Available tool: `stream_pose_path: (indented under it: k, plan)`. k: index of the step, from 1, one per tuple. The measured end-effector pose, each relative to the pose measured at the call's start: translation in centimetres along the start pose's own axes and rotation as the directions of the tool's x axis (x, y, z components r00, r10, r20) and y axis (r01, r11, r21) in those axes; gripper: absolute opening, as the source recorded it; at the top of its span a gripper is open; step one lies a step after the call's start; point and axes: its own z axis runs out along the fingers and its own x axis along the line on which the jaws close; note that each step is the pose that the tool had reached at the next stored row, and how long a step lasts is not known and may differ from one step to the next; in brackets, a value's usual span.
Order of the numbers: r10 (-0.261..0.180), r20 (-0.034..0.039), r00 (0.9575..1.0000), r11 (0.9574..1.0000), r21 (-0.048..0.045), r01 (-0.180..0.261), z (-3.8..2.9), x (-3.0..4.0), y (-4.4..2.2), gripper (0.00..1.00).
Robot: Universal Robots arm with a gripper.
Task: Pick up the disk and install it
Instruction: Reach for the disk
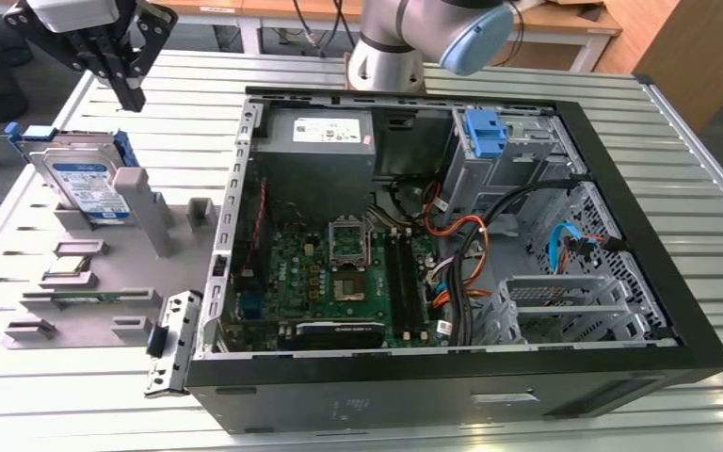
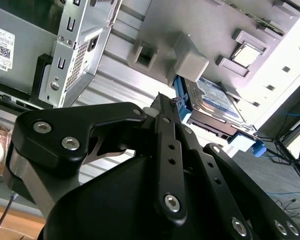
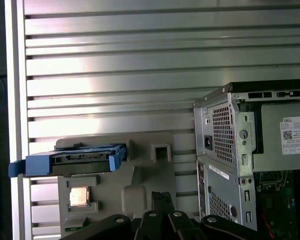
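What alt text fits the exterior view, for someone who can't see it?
The shut, empty gripper hangs above the disk, not touching it; the disk stands on edge in a grey holder on a slatted table. To the exterior view's right of the holder lies an open computer case, motherboard and cables exposed.

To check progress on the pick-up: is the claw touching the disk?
Apart. The exterior view shows the claw hanging above the disk, with bare table slats visible between them.
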Motion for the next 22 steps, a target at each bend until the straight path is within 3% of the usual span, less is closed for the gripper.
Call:
stream_pose_path:
  k: [8,22]
  plan:
    - [0.0,0.0,1.0,1.0,0.0,0.0,0.07,0.48,-0.04,0.11]
    - [0.0,-0.0002,1.0,1.0,0.0,0.0,0.27,2.37,-0.19,0.11]
